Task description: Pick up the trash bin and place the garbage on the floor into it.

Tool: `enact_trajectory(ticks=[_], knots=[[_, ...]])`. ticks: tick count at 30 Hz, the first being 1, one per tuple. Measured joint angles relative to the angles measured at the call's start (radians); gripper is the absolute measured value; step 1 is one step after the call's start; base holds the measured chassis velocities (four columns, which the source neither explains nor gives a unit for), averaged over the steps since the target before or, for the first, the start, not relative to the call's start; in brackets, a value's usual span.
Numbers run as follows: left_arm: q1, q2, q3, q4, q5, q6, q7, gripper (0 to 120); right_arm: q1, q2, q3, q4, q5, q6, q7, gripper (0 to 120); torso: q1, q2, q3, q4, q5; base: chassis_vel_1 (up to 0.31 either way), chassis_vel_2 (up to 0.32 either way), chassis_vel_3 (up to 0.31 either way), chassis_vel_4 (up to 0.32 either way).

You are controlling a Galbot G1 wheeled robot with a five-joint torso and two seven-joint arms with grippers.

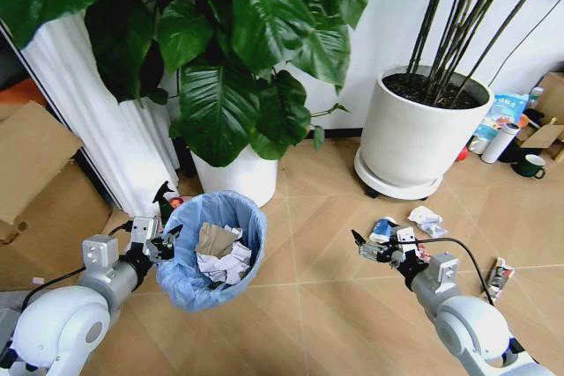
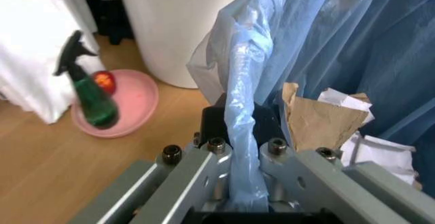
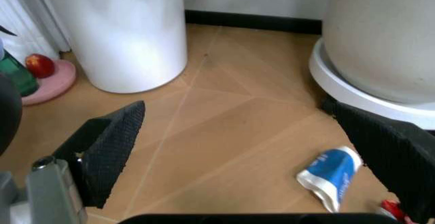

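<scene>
One trash bin [image 1: 218, 250], lined with a crinkly light blue bag, holds brown paper and crumpled white wads. The left gripper [image 1: 164, 244] pinches its rim with jaws pressed on the bag, holding it in front of the leafy plant's white pot [image 1: 238, 173]. On the floor [image 1: 308, 305], a crushed blue-white can [image 1: 382, 230], a white paper wad [image 1: 426, 219] and a dark wrapper [image 1: 499, 277] lie scattered. The right gripper [image 1: 366, 248] hovers beside the can, jaws spread.
</scene>
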Motion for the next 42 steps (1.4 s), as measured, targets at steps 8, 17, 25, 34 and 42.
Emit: enact_trajectory(ticks=[8,17,25,34,42], knots=[[0.000,-0.001,-0.001,0.005,0.000,-0.003,0.009,0,-0.003,0.010,-0.003,-0.005,-0.005,0.000,0.000,100,0.000,0.000,0.000,0.0000,-0.0012,-0.181,-0.177,0.173,0.173],[-0.003,0.000,-0.002,0.011,0.000,-0.005,0.013,0,-0.005,0.014,-0.004,-0.008,-0.008,0.000,0.000,100,0.000,0.000,0.000,-0.0001,-0.0001,-0.177,-0.187,0.187,0.188],[-0.001,-0.003,-0.002,0.014,0.000,-0.008,0.017,0,-0.008,0.022,-0.004,-0.014,-0.014,0.000,0.001,100,0.000,0.000,0.000,-0.0001,-0.0014,-0.180,-0.196,0.198,0.191],[-0.003,-0.002,-0.006,0.016,-0.001,-0.010,0.022,0,-0.008,0.025,-0.009,-0.016,-0.016,0.000,0.004,100,0.000,0.000,0.000,0.0001,-0.0020,-0.180,-0.190,0.183,0.183],[-0.002,-0.001,-0.003,0.017,0.000,-0.012,0.023,0,-0.008,0.031,-0.009,-0.029,-0.024,0.013,0.005,100,0.000,0.000,0.000,-0.0001,0.0004,-0.159,-0.149,0.161,0.143]])
